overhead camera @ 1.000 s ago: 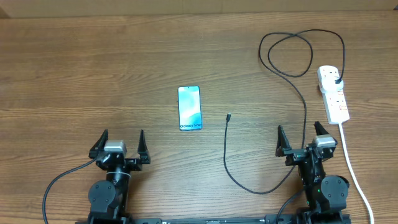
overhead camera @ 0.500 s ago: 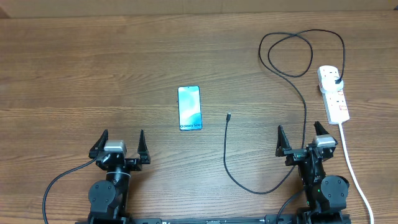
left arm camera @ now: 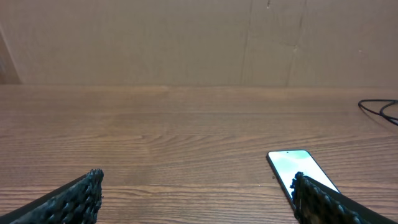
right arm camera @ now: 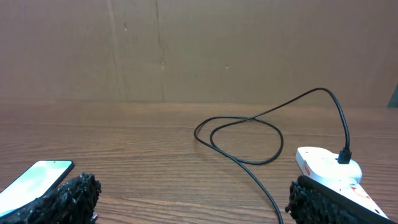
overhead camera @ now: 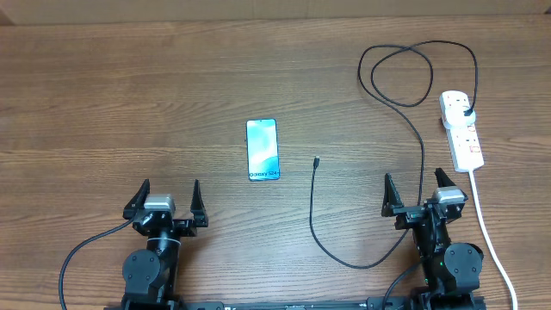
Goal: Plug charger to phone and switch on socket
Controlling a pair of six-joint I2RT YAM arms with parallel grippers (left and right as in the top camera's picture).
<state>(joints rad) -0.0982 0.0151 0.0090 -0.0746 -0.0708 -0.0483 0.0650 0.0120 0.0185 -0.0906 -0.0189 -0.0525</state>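
The phone (overhead camera: 263, 150) lies flat mid-table, light blue screen up; it also shows in the left wrist view (left arm camera: 292, 168) and the right wrist view (right arm camera: 37, 177). The black charger cable (overhead camera: 423, 164) loops from its plug (overhead camera: 466, 111) in the white socket strip (overhead camera: 461, 129) down to a small connector tip (overhead camera: 317, 160) right of the phone. The cable (right arm camera: 249, 134) and strip (right arm camera: 326, 163) show in the right wrist view. My left gripper (overhead camera: 165, 200) is open and empty near the front edge, below-left of the phone. My right gripper (overhead camera: 417, 195) is open and empty, straddling the cable.
The strip's thick white cord (overhead camera: 487, 231) runs down the right side past my right arm. A brown cardboard wall (left arm camera: 199, 43) stands behind the wooden table (overhead camera: 129, 103).
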